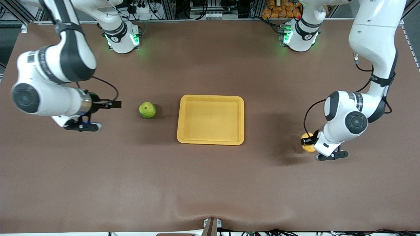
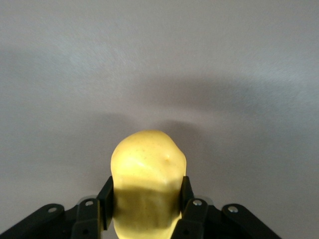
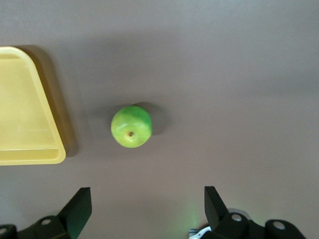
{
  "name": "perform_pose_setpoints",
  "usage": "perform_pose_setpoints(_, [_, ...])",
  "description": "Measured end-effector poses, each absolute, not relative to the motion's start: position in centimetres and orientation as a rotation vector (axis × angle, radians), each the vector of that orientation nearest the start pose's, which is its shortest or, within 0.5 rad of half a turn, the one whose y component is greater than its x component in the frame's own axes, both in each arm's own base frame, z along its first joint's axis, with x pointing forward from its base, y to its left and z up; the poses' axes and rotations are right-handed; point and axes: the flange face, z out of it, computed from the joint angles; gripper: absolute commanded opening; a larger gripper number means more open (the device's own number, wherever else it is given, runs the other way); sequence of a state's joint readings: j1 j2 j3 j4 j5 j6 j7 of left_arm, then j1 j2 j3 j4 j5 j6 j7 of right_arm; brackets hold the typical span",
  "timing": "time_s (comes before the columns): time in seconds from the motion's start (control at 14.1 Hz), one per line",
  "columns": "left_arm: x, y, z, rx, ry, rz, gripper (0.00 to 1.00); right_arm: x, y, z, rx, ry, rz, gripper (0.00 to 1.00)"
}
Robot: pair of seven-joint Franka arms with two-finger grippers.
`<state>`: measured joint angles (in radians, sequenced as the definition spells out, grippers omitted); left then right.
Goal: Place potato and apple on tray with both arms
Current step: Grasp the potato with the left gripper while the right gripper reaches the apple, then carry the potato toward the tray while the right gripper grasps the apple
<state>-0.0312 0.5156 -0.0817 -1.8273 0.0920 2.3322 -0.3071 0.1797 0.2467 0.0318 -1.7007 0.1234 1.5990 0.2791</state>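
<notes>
Front view first: the left gripper (image 1: 307, 141) has the potato (image 1: 307, 142) pinched between its fingers toward the left arm's end of the table, well apart from the tray (image 1: 210, 119). It is lifted clear of the cloth. The left wrist view confirms the grip: both pads press the potato (image 2: 147, 186) on its sides, with much of it sticking out on either side of the fingers (image 2: 105, 201).

Over to the right gripper (image 1: 113, 104): fingers spread wide, nothing in them, hanging over bare table toward the right arm's end. The apple (image 1: 147, 109) sits on the table between that gripper and the tray, more than an apple's width from the tray's rim. In the right wrist view the apple (image 3: 131, 126) lies ahead of the open fingers (image 3: 78, 209), with the tray corner (image 3: 55, 149) off to one side.

What could go wrong? The potato is lumpy and gripped across its body, so it could twist or slip out on the carry to the tray. The apple is round and free to roll; a finger landing off-centre could nudge it against the tray rim.

Orientation: the potato's long axis lies crosswise to the fingers, sticking out on both sides of them. The apple sits roughly upright, stem dimple facing up and tipped slightly toward the wrist camera; it has no real long axis.
</notes>
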Motion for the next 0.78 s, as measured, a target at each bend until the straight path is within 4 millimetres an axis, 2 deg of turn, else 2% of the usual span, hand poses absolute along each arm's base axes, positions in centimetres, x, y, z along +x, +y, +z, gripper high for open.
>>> perform_pose_setpoints(0.14, [64.2, -6.5, 27.0, -3.096, -0.231, 0.024, 0.0, 56.6, 15.7, 40.9, -3.06, 0.152, 0.584, 1.0])
perform_pose_setpoints(0.28, [63.9, -5.2, 29.4, -3.076, -0.263, 0.052, 0.0, 55.7, 16.5, 38.9, -3.067, 0.154, 0.597, 1.0])
perform_pose_setpoints(0.42, [63.7, -2.9, 32.6, -3.061, -0.318, 0.035, 0.0, 54.9, 17.6, 36.9, -3.078, 0.193, 0.596, 1.0])
perform_pose_setpoints(0.57, [63.2, -2.0, 35.8, -3.056, -0.342, 0.012, 0.0, 54.1, 19.2, 35.6, -3.092, 0.23, 0.566, 1.0])
perform_pose_setpoints(0.64, [62.9, -2.3, 37.4, -3.056, -0.336, 0.009, 0.0, 53.6, 19.9, 35.0, -3.097, 0.233, 0.561, 1.0])
perform_pose_setpoints(0.78, [61.8, -4.5, 40.4, -3.062, -0.286, 0.015, 0.0, 52.9, 20.3, 33.6, -3.102, 0.236, 0.562, 1.0])
